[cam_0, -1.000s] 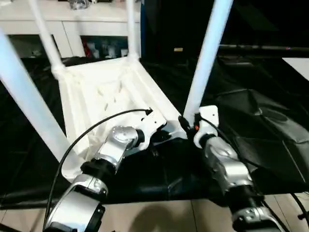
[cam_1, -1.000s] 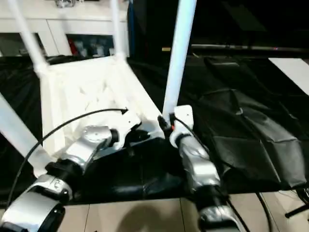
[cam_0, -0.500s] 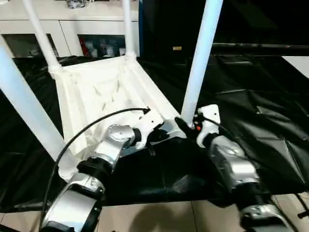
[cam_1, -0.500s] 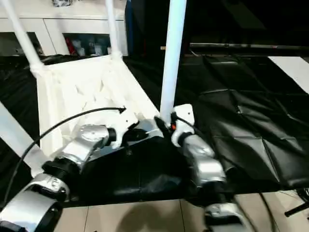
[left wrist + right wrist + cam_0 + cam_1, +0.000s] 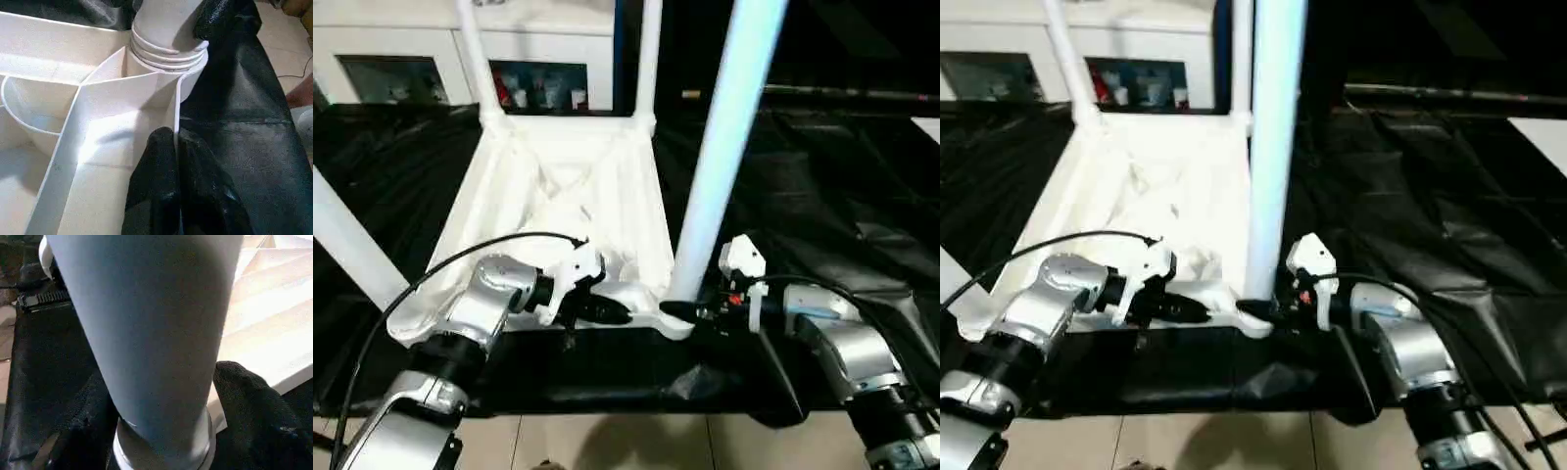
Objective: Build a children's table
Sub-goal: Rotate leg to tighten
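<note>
Head views: the children's table (image 5: 563,196) lies upside down on the black-draped work table (image 5: 842,186), its smooth white plastic top showing a ribbed underside with raised walls and round corner sockets; four tapered tube legs stand up from the corners, three cut off by the top edge, the near-left one (image 5: 347,245) leaving at the left edge; the near-right leg (image 5: 724,147) is the thickest in view and hides part of the cloth behind it; the drape is glossy and creased, hanging over the near edge above a pale tiled floor (image 5: 636,441); white cabinets (image 5: 401,39) stand behind; open cloth lies to the right of the table top. The left gripper (image 5: 612,313) rests at the near rim of the top, fingers pressed together; the right gripper (image 5: 677,310) reaches in at the foot of the near-right leg, its dark fingers apart on either side of the socket.

Left wrist view: the two black fingers (image 5: 161,196) lie closed side by side, against a thin upright white rib; beyond them ridged thread rings sit where the leg enters its socket (image 5: 168,49); the other gripper's black finger (image 5: 220,19) touches that leg.

Right wrist view: the smooth leg (image 5: 151,333) rises close up, a ring at its base; one textured black finger (image 5: 249,406) stands beside it, the other is hard to make out in the dark.
</note>
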{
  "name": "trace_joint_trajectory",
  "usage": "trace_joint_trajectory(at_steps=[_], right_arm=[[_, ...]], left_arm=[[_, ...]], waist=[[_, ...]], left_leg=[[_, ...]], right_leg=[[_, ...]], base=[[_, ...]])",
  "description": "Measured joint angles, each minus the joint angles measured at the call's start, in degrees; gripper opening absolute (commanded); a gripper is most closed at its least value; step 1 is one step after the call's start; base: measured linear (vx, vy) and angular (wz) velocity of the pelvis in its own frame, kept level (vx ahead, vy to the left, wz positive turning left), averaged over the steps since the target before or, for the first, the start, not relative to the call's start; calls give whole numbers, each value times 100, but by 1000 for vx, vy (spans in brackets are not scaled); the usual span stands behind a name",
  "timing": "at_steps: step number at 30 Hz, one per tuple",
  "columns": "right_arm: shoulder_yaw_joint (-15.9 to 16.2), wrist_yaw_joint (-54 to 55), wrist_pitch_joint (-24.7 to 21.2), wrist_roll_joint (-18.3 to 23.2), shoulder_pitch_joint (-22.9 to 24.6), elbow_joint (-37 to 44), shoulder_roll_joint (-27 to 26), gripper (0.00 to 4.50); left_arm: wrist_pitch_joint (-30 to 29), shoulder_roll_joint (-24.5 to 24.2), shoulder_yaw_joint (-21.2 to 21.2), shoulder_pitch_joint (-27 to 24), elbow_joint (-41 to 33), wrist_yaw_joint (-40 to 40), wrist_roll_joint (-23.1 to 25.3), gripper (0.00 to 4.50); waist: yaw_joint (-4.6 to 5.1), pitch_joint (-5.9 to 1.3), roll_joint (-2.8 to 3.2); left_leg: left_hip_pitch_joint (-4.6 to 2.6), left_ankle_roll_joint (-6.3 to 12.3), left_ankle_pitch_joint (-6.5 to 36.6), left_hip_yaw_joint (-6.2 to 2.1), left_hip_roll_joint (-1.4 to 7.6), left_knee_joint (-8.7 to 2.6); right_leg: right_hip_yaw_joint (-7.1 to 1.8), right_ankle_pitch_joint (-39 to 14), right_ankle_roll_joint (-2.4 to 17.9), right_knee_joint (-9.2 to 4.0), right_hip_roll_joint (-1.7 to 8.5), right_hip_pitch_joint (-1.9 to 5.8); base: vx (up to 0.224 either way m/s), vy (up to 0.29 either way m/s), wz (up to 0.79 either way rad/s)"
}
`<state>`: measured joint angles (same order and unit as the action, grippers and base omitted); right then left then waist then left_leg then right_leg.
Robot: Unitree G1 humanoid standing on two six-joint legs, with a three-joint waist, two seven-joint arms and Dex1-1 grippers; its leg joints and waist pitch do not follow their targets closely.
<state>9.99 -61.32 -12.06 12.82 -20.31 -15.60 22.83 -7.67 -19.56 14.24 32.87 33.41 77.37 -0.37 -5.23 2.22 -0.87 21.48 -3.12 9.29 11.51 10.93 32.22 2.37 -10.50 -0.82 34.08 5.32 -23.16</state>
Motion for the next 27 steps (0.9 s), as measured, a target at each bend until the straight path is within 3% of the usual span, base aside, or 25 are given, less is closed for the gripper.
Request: trace_joint_trajectory(at_steps=[9,14,17,20,27], right_arm=[[92,-51,26,-26,-8,-2,33,212],[20,178,34,-105,-9,-48,-26,203],[-286,1030,107,-207,-46,-387,-386,200],[-679,2609,286,-420,-153,-796,-1073,199],[-1043,4312,301,-633,-240,-970,-1757,196]], left_arm=[[-22,9,8,-5,-18,-23,0,0],[70,95,10,16,60,-286,33,0],[200,425,-23,245,457,-1001,221,0],[216,868,-63,559,961,-2005,414,0],[143,1478,-72,835,1403,-3065,605,0]], waist=[[1,0,-3],[4,0,-3],[27,0,-4],[83,2,-7],[63,-16,15]], left_leg=[[-1,-1,-1,-1,0,3],[-9,0,-2,-1,0,13],[-28,-4,-5,-1,0,23],[-34,-6,-6,-1,-1,24],[-40,-5,-7,-2,-8,24]], right_leg=[[0,0,0,3,0,2],[-2,2,2,8,0,10],[-8,5,6,10,0,24],[-10,-8,-16,6,0,22],[-16,-8,-17,-2,2,43]], base=[[0,0,0],[0,0,0],[0,0,0],[0,0,0],[0,0,0]])
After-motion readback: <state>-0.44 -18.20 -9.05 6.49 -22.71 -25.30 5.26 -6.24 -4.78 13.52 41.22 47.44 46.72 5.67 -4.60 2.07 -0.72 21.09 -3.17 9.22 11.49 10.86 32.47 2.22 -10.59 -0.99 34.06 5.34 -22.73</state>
